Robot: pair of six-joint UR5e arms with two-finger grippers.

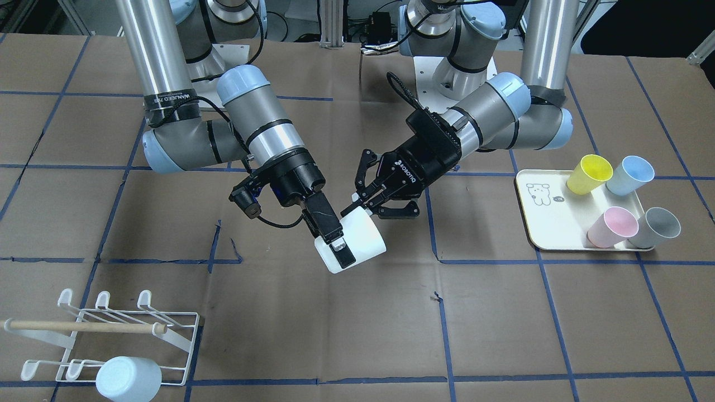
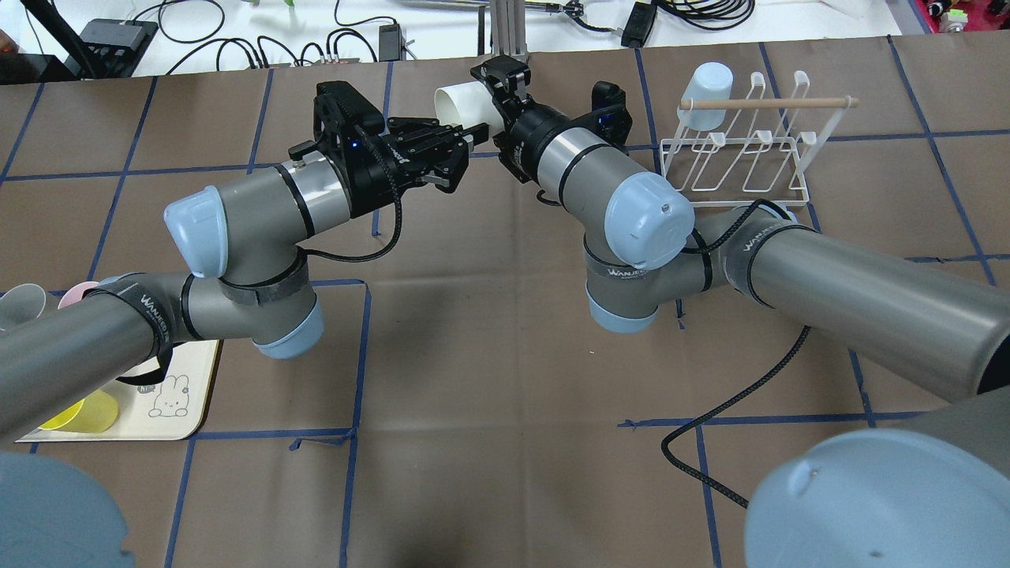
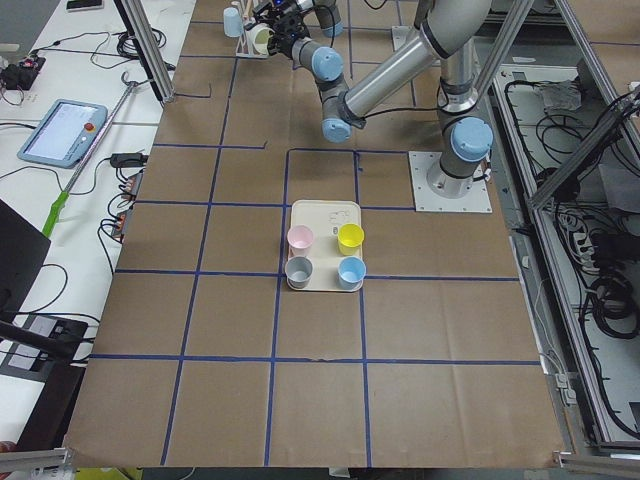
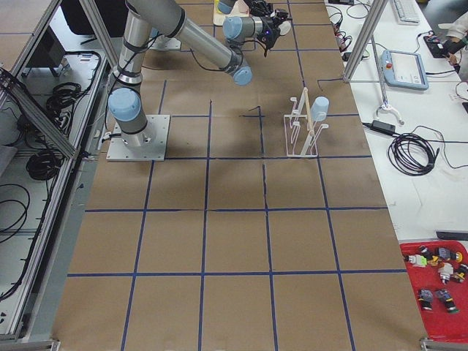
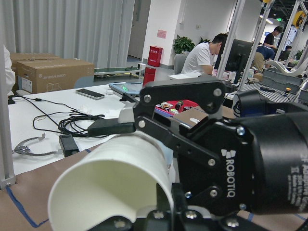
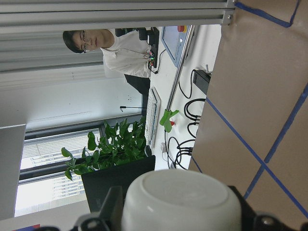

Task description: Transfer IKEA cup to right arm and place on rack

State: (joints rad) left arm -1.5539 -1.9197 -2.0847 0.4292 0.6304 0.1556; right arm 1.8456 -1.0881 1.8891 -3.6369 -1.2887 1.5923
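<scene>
IKEA cup [image 1: 366, 237] between right fingers [image 1: 325, 219]

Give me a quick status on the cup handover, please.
Right gripper closing on white cup, midair. Left gripper at its rim, grip closed. Rack: one blue cup on it.

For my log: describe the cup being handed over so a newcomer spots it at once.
Look above the table's middle: the white cup hangs between the left gripper and the right gripper. It is the only white cup, and the only one held.
</scene>
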